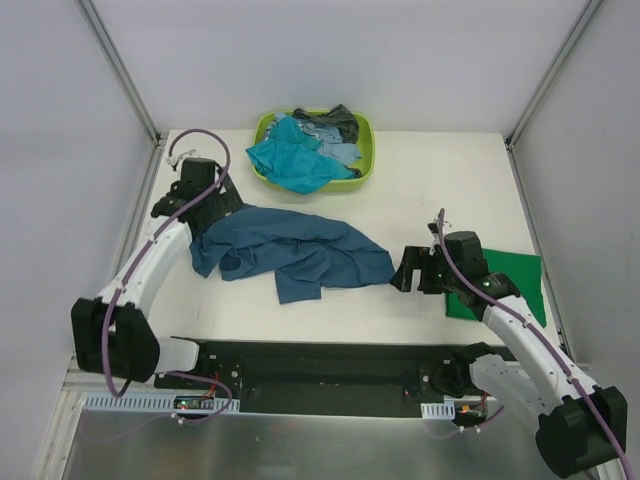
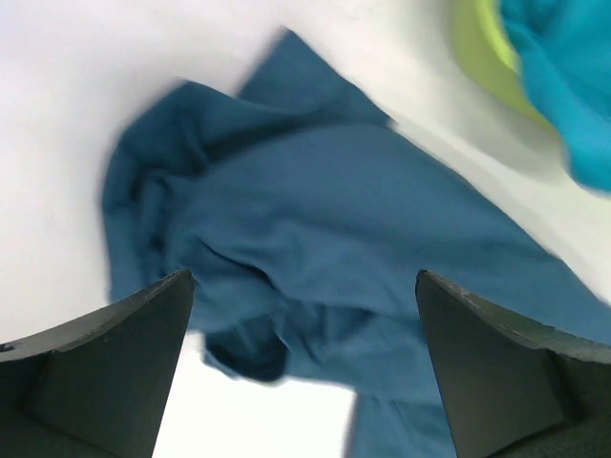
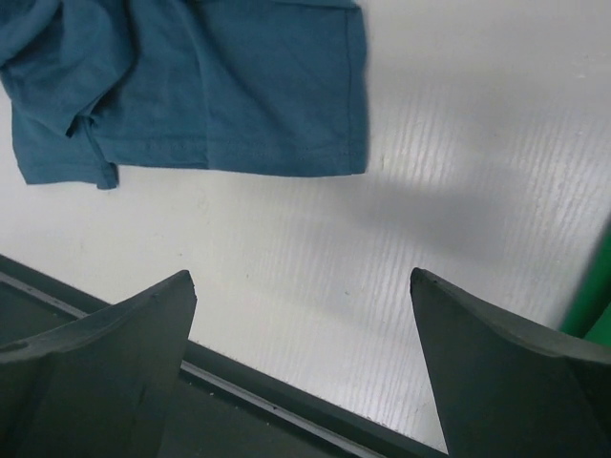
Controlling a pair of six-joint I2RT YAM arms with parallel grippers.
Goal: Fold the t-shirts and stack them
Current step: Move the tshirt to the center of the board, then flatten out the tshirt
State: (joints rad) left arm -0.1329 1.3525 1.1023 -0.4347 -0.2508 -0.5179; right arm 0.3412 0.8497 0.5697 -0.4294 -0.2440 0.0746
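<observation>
While looking down from overhead, found the dark blue t-shirt point(image 1: 290, 255) crumpled across the middle of the frame on the bench point(image 1: 450, 190), upper-left end beneath the left arm point(image 1: 160, 250), lower-right hem just short of the right arm point(image 1: 520, 330). Saw left jaws spread wide above that bunched end, pinching nothing; saw right jaws likewise spread, over bare bench near the hem, empty.

Judged the step in hand as spreading this shirt flat before any fold. To do it well: needed to pick out a true corner or shoulder seam rather than a loose ridge of cloth, to pinch one layer only, and to draw both ends apart together, smoothing out wrinkles instead of twisting them. Needed also to keep the pull low over the bench and clear of the green t-shirt point(image 1: 520, 275) at lower right, to avoid dragging it. Could not find the collar in either wrist view.

Counted t-shirts: five. One dark blue, loose at centre; one green, lying flat at lower right, partly hidden by the right arm; three in the basket point(image 1: 366, 158) at upper centre: teal t-shirt point(image 1: 290, 160) on top at left, light blue t-shirt point(image 1: 338, 152) beside it, dark grey t-shirt point(image 1: 340, 120) at the back. Counted baskets: one. Counted arms: two
</observation>
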